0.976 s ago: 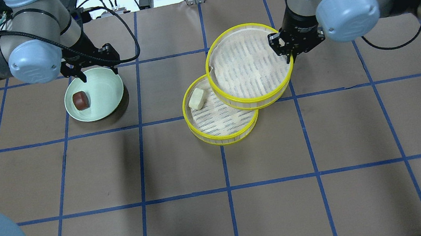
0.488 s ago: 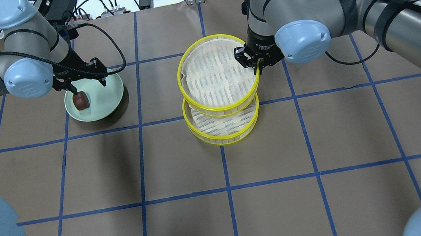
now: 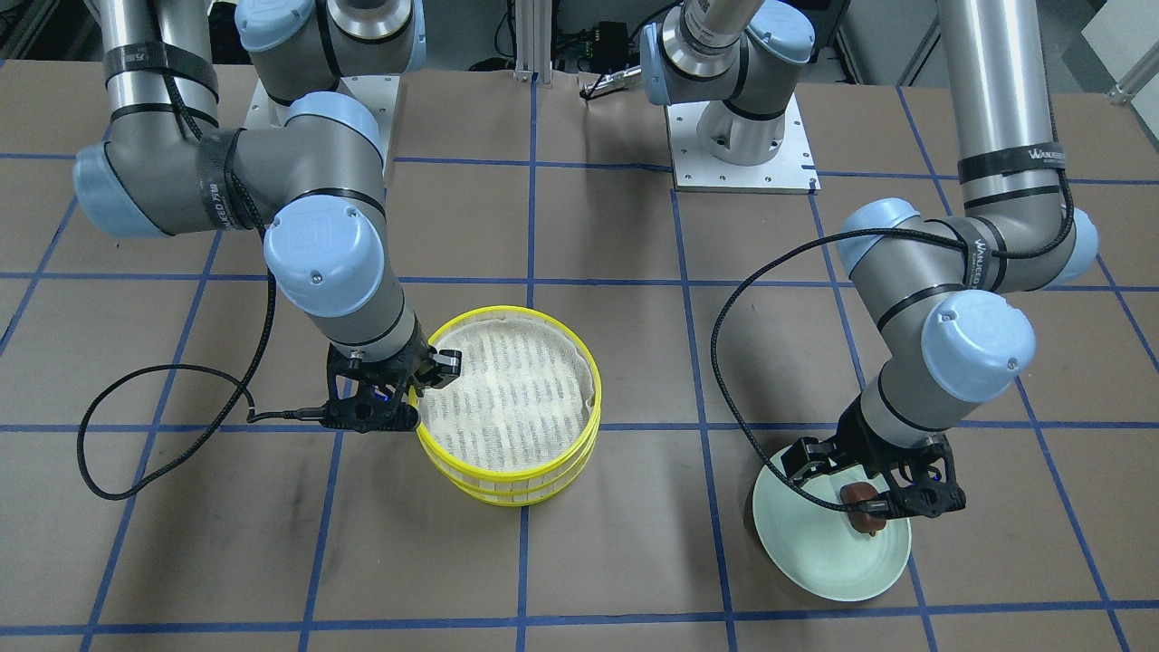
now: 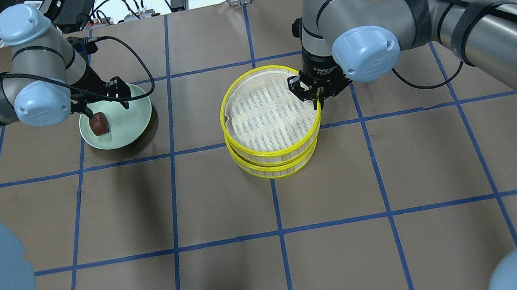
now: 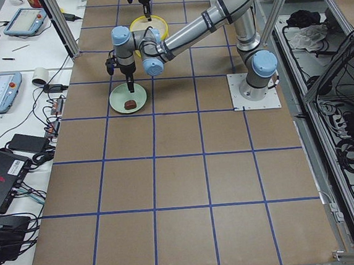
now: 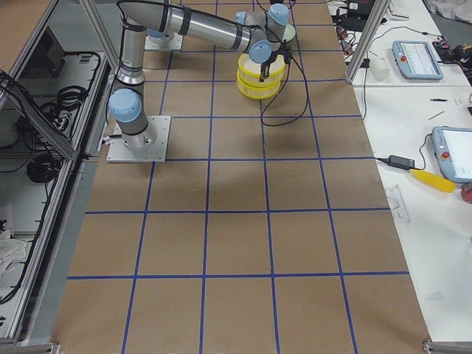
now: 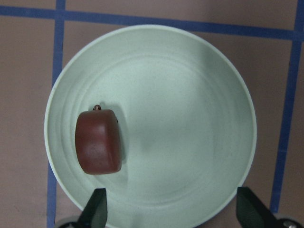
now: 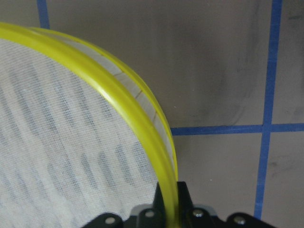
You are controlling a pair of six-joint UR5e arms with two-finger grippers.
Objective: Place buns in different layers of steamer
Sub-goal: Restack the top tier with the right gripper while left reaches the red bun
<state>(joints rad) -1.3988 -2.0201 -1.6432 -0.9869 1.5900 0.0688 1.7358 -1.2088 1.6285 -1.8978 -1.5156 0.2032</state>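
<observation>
The dark reddish-brown bun [image 4: 99, 123] lies on its side on the pale green plate [image 4: 133, 119]; it also shows in the left wrist view [image 7: 98, 141]. My left gripper [image 4: 107, 105] hangs open and empty just above the plate, with the bun near one fingertip [image 7: 97, 209]. My right gripper [image 4: 317, 97] is shut on the yellow rim [image 8: 137, 109] of the upper steamer layer [image 4: 267, 113]. This layer sits directly over the lower layer [image 4: 276, 167], nearly aligned with it. The upper layer is empty. The cream-white bun is hidden beneath it.
The stacked layers [image 3: 507, 407] stand near the table's middle and the plate [image 3: 815, 552] to the robot's left. A black cable [image 3: 163, 407] loops on the table beside the right arm. Blue tape lines grid the brown tabletop.
My right gripper carried the upper layer left and toward the robot until it covered the lower layer and the cream-white bun. My left gripper shifted slightly over the plate, still open.
</observation>
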